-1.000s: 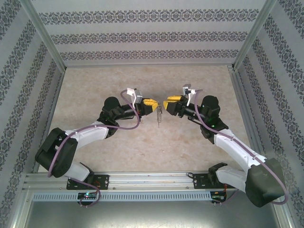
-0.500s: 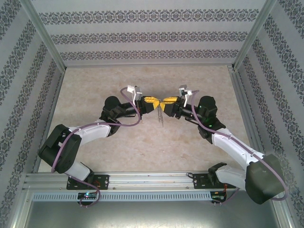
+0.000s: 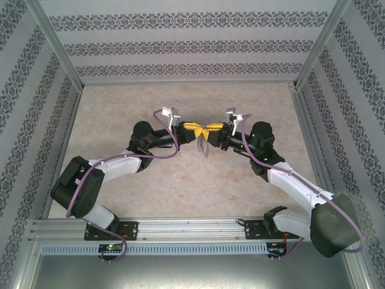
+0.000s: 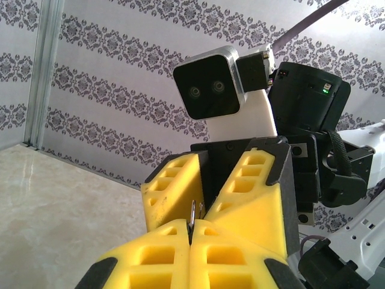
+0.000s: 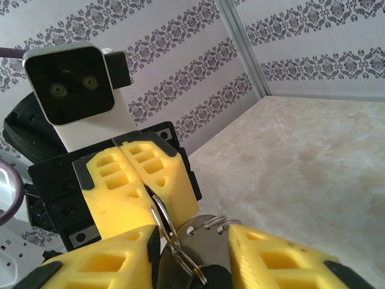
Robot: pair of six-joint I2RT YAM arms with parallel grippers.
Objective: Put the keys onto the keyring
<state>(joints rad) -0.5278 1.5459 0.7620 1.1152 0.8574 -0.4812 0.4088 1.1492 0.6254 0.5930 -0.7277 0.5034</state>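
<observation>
Our left tool (image 4: 190, 236) pinches the stiff, slippery grey metal oval keyring (image 5: 161, 218); our half-spread right tool (image 5: 194, 256) should grip the keyring's flat plate.

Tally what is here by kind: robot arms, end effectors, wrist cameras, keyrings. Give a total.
White-and-black robot arms: 2 (left, right)
Yellow-fingered end effectors: 2 (left, right)
Square black-faced wrist cameras: 2 (left, right)
Grey metal keyring loop: 1
Total: 7
</observation>
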